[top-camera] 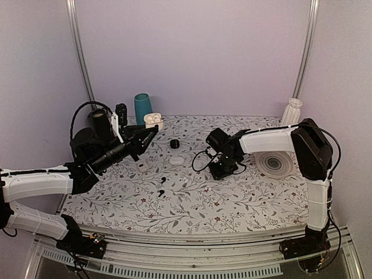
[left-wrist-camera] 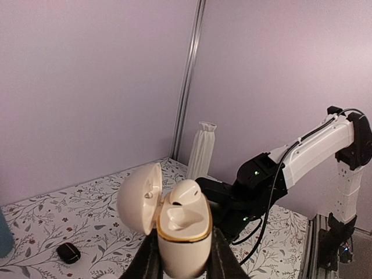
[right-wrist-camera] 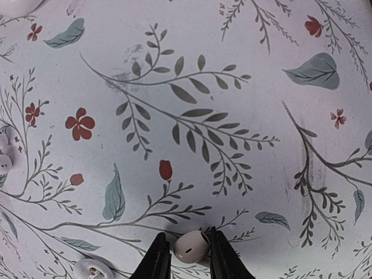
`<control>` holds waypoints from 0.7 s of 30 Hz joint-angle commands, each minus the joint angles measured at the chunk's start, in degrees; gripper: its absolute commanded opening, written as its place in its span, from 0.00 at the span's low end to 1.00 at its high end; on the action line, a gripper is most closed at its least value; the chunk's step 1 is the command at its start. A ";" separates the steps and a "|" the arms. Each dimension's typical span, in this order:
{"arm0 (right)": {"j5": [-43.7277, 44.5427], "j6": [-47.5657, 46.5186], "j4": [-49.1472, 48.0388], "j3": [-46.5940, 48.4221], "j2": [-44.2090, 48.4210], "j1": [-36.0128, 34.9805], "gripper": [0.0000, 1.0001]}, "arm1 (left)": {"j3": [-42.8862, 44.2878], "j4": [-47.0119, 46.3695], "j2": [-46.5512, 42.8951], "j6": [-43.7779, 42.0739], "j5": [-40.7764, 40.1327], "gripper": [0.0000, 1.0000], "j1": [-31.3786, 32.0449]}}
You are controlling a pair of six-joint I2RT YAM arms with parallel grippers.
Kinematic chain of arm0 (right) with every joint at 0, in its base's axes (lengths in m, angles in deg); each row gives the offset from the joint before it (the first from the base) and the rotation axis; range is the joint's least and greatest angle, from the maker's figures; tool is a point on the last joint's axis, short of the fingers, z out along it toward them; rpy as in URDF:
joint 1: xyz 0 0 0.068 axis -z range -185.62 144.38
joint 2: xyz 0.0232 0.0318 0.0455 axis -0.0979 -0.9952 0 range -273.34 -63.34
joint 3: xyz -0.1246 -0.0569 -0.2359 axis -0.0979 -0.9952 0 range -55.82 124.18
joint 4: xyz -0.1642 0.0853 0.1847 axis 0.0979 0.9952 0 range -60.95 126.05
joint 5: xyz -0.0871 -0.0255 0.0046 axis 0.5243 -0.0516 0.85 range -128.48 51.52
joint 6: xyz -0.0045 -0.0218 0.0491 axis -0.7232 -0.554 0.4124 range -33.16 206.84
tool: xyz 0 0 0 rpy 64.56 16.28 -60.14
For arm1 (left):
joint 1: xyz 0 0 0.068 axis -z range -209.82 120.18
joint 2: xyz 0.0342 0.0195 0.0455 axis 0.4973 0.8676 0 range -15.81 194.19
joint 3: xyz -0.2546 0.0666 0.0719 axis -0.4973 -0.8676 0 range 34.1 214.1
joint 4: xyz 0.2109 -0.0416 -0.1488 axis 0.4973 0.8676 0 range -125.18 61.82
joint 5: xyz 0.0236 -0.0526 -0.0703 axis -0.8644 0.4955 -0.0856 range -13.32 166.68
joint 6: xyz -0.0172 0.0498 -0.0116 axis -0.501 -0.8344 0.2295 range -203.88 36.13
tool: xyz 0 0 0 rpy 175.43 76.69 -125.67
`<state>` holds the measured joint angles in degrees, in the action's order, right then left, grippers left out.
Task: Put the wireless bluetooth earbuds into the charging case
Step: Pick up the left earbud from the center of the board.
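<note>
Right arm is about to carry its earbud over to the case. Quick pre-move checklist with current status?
1. Charging case held in left claw: ok, a finger on each side.
2. Lid open: ok.
3. Free hollow: ok; seated earbud fills the other.
4. Loose earbud in right claw: not yet, fingers still open on both sides.
5. Loose earbud lifted off the table: cannot tell.
6. Right claw at the case: not ok; top view shows them well apart.

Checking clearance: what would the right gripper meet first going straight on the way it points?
Likely the floral tablecloth straight ahead; the white earbud lies between the right gripper's open fingers.
</note>
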<state>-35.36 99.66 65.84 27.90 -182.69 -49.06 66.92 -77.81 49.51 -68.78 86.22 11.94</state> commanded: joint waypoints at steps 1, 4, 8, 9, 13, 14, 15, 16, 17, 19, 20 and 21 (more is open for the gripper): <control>-0.93 2.07 0.93 1.00 -1.49 0.36 0.24 | -0.52 -2.18 -0.07 0.38 -0.15 0.00 -0.36; -2.34 3.35 0.45 1.36 -1.82 0.46 0.24 | -0.56 -2.19 0.15 0.53 0.03 0.00 -0.36; -2.84 4.51 0.26 1.74 -2.36 0.45 0.24 | -0.56 -2.19 0.16 0.51 0.18 0.00 -0.36; -2.93 4.65 0.19 1.73 -2.38 0.46 0.24 | -0.56 -2.19 0.16 0.43 0.13 0.00 -0.36; -3.49 5.28 0.09 1.73 -2.55 0.45 0.24 | -0.39 -2.19 0.35 0.28 0.22 0.00 -0.36; -3.52 5.36 0.10 1.63 -2.62 0.46 0.24 | -0.39 -2.24 0.40 0.29 0.28 0.00 -0.36; -3.55 5.53 0.09 1.58 -2.63 0.46 0.24 | -0.36 -2.32 0.49 0.37 0.22 0.00 -0.37; -3.54 5.59 0.16 1.50 -2.72 0.46 0.24 | -0.34 -2.41 0.57 0.42 0.28 0.00 -0.36; -3.48 5.70 0.20 1.37 -2.65 0.46 0.24 | -0.38 -2.45 0.66 0.50 0.34 0.00 -0.36; -3.26 5.77 0.27 1.12 -2.58 0.41 0.23 | -0.39 -2.55 0.85 0.55 0.45 0.00 -0.37; -3.17 5.80 0.29 0.91 -2.47 0.46 0.23 | -0.39 -2.54 0.90 0.55 0.48 0.00 -0.36; -2.97 5.81 0.29 0.77 -2.28 0.44 0.22 | -0.29 -2.54 0.94 0.55 0.54 0.00 -0.36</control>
<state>-37.74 104.38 65.84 29.00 -183.44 -48.73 66.92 -78.27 50.01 -68.59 86.38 11.94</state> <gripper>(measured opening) 0.231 0.216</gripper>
